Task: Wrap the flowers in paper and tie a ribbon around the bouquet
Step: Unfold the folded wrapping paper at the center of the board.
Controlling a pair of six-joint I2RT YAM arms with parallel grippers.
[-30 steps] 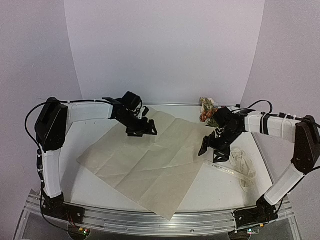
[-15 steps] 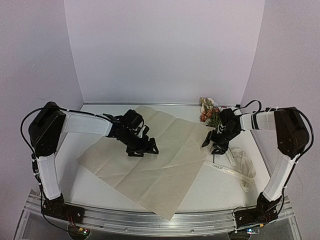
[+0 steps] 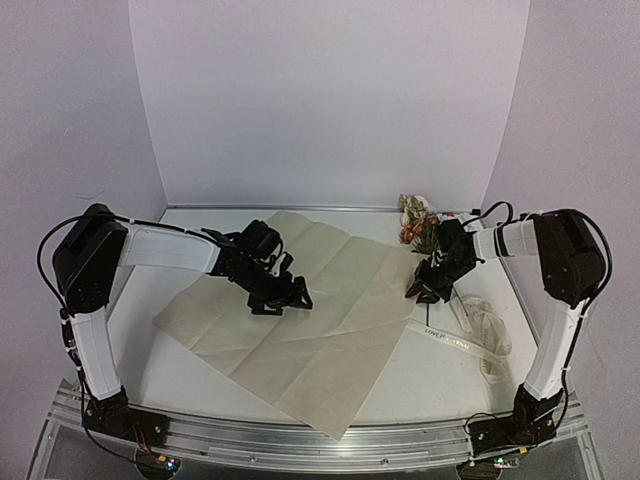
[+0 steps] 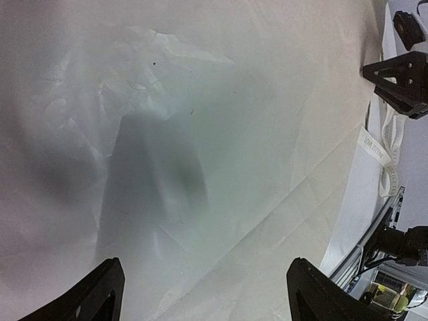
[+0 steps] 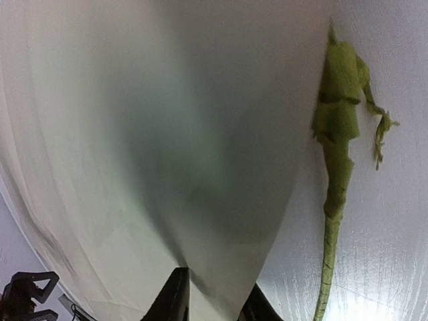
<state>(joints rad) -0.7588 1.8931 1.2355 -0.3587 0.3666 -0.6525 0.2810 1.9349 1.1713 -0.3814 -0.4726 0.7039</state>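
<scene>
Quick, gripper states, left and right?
The left gripper is open, empty, over the paper.
The right gripper is closed on the paper's edge.

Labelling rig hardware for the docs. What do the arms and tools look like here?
The left arm and right arm match: white link covers, black joint housings, and black bases on an aluminium rail. Thin black cables loop off the shoulders. The left tool and right tool are both black, each with two angular, wedge-shaped fingers. No markings are legible.
</scene>
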